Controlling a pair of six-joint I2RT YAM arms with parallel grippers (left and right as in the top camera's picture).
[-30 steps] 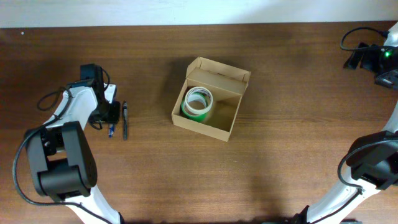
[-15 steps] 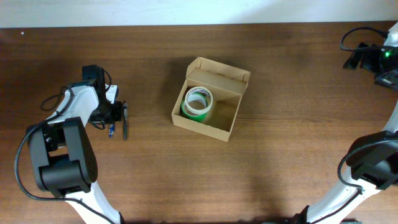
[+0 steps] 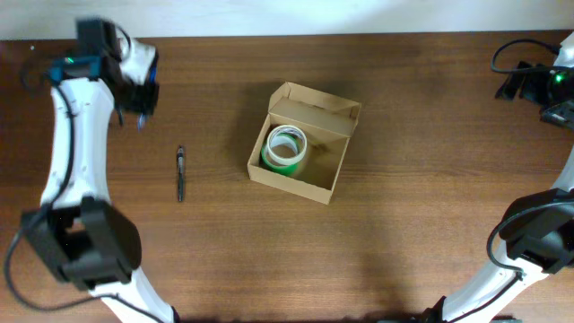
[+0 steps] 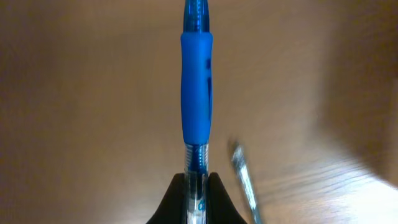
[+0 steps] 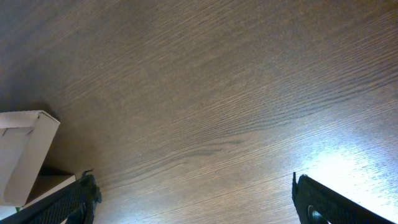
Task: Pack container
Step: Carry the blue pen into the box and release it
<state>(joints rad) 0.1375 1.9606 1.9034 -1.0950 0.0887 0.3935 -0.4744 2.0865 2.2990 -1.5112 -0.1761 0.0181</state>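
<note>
The container (image 3: 334, 178), an open tan cardboard box with its flap lid up at the back, stands mid-table. A green and white tape roll (image 3: 286, 149) lies in its left half. My left gripper (image 3: 139, 97) is raised at the far left and is shut on a blue pen (image 4: 196, 93), which stands straight out between the jaws (image 4: 197, 194). A black pen (image 3: 180, 172) lies on the table left of the box and shows blurred in the left wrist view (image 4: 244, 183). My right gripper (image 5: 193, 205) is open and empty at the far right (image 3: 545, 85).
A corner of the box flap (image 5: 25, 155) shows at the left edge of the right wrist view. A black cable (image 3: 511, 52) loops along my right arm at the far right. Bare wood table surrounds the box.
My left gripper has risen from the table beside the black pen and moved toward the back, carrying the blue pen. The black pen stays on the table. The right arm is still.
</note>
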